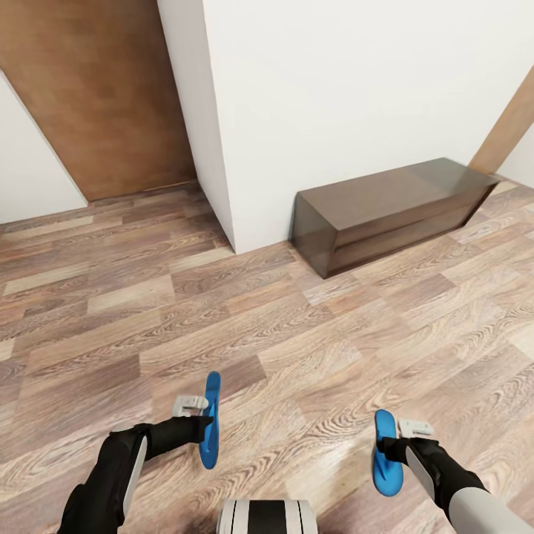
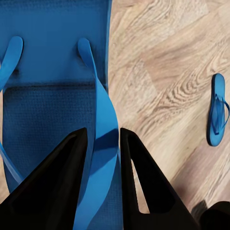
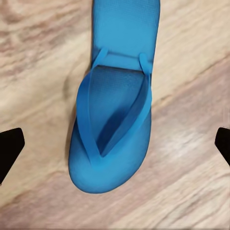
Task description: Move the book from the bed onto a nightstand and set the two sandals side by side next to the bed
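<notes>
Two bright blue sandals are in view. The left sandal point(image 1: 212, 419) hangs on edge above the wood floor, and my left gripper point(image 1: 202, 424) is shut on its strap point(image 2: 103, 120), black fingers point(image 2: 67, 177) on either side. The right sandal point(image 1: 386, 454) lies flat on the floor and also appears in the left wrist view point(image 2: 218, 110). My right gripper point(image 1: 395, 447) hovers just above it, open, fingertips point(image 3: 9, 148) spread wide of the sandal point(image 3: 115, 120). Bed, book and nightstand are out of view.
A long low dark brown cabinet point(image 1: 393, 211) stands against the white wall at the right. A wall corner point(image 1: 222, 185) juts out ahead, with a brown wooden door point(image 1: 104, 96) behind it at the left. Wood-plank floor point(image 1: 282, 348) spreads in front; my base point(image 1: 267, 517) is below.
</notes>
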Tool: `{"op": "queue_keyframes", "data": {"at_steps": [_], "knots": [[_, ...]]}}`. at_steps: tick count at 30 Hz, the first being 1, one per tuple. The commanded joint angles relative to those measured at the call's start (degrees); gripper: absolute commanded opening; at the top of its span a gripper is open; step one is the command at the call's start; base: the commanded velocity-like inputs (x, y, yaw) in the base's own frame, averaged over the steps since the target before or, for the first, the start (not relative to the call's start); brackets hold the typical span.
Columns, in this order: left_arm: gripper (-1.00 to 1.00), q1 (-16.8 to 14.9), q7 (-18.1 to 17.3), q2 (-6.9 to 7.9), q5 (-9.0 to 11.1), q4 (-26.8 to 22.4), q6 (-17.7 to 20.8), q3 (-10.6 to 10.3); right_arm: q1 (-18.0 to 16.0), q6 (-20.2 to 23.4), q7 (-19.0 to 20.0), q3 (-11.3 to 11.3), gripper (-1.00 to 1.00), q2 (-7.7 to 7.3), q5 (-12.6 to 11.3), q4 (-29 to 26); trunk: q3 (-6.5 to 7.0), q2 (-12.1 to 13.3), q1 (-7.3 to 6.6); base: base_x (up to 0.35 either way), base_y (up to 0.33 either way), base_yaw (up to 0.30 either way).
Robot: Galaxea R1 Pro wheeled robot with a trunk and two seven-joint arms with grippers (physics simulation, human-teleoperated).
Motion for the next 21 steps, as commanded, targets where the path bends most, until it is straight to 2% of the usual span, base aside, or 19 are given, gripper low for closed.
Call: {"op": "queue_keyframes", "data": {"at_steps": [1, 11, 18, 19, 21], "knots": [[-1.00, -0.05, -0.49, -0.08, -0.36, -0.07, 0.34, 0.24, 0.00, 0.29, -0.11, -0.09, 1.00, 0.01, -0.44, -0.11, -0.27, -0.03, 0.01, 0.000, 0.000, 0.000], [-1.00, -0.06, -0.53, -0.08, -0.32, -0.07, 0.34, 0.24, 0.00, 0.29, -0.11, -0.08, 1.00, -0.03, -0.43, -0.23, -2.48, -0.17, 0.27, 0.000, 0.000, 0.000], [-1.00, -0.11, -2.01, 0.02, -0.01, -0.50, 0.53, 0.21, 0.00, 0.29, -0.11, -0.09, 1.00, 0.00, -0.42, -0.29, -2.48, -0.17, 0.27, 0.000, 0.000, 0.000], [-1.00, -0.18, -2.76, 0.01, 0.18, -0.99, 0.64, 0.22, 0.00, 0.29, -0.11, -0.09, 1.00, 0.00, -0.41, -0.29, -2.48, -0.17, 0.27, 0.000, 0.000, 0.000], [-1.00, -0.34, -5.05, 0.10, 3.00, -4.18, 0.94, 0.29, 0.00, 0.29, -0.11, -0.08, 1.00, 0.01, -0.39, -0.29, -2.48, -0.17, 0.27, 0.000, 0.000, 0.000]]}}
